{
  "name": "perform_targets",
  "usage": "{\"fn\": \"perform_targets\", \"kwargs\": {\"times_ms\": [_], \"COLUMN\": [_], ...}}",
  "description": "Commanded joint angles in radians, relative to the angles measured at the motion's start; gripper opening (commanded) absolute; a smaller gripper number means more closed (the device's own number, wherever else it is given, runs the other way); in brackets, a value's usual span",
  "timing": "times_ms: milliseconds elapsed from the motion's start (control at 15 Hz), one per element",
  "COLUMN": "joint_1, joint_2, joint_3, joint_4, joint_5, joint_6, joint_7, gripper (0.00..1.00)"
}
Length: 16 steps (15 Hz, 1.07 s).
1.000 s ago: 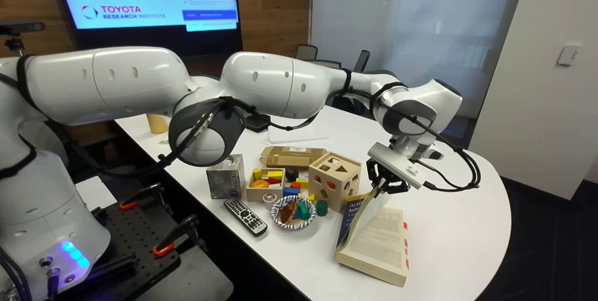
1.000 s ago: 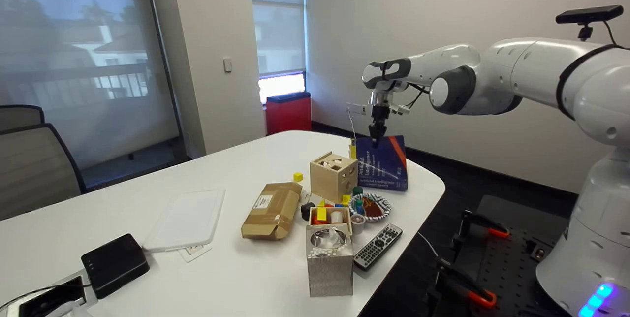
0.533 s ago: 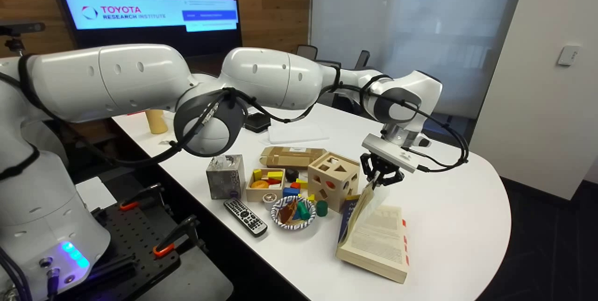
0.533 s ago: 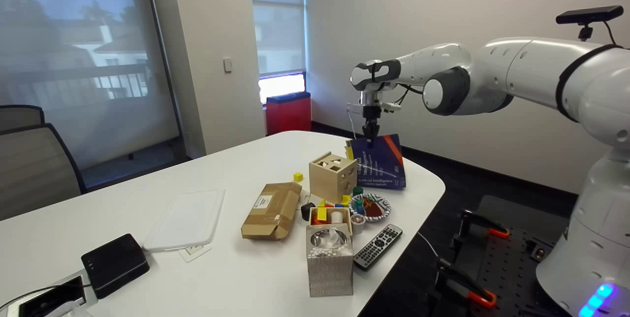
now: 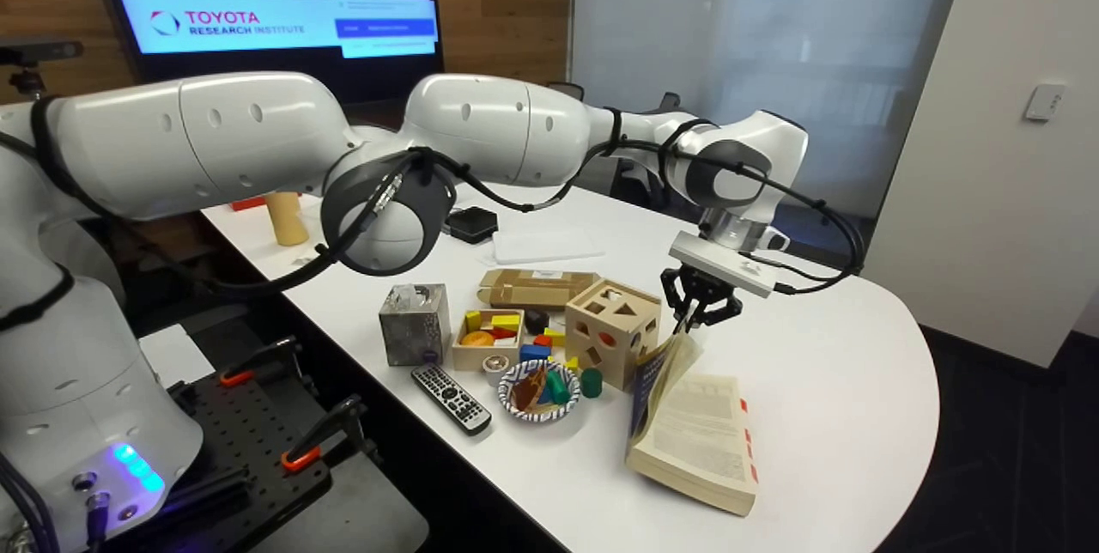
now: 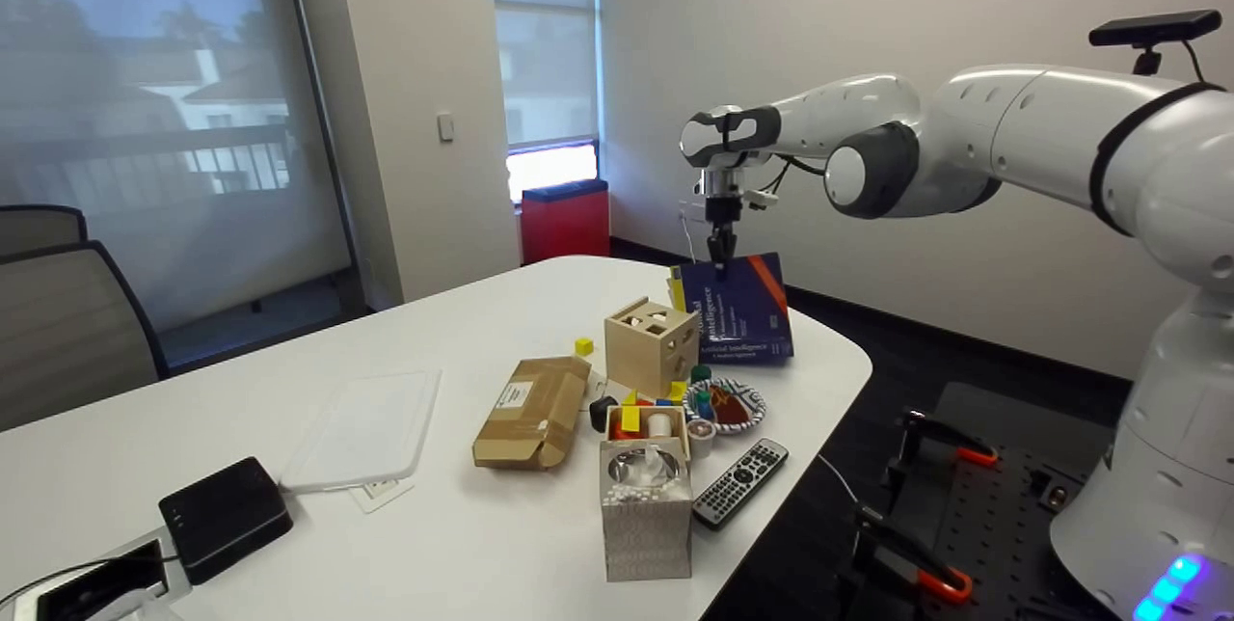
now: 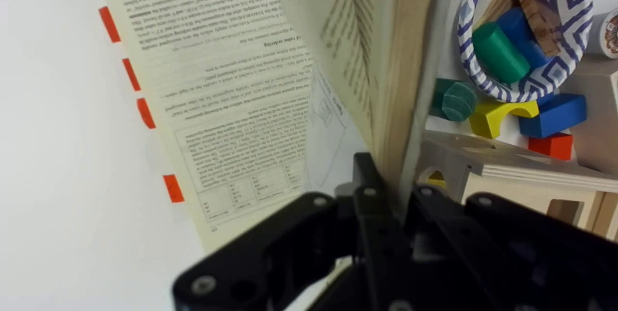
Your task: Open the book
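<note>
White table beneath, the Artificial Intelligence paperback lies part-open beside the shape-sorter cube; my jaws, pinched on its cover and pages, have risen; folding them flat seems next.

End effector at top edge of book

Our white worktop carries the book by its rounded corner, the cube just beside. Along the robot-side edge we find the remote, bowl and tissue box; farther in from that edge lie the carton and black box.
</note>
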Motion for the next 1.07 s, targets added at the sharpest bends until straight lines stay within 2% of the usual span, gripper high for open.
{"fn": "perform_targets", "kwargs": {"times_ms": [0,467,1000], "joint_1": [0.021,0.025,0.023], "joint_2": [-0.027,-0.036,-0.032], "joint_3": [-0.031,-0.033,-0.031], "joint_4": [0.000,-0.020,-0.024], "joint_5": [-0.031,-0.026,-0.020], "joint_6": [0.013,-0.079,-0.127], "joint_7": [-0.011,-0.083,-0.073], "gripper": [0.02,0.02,0.02]}}
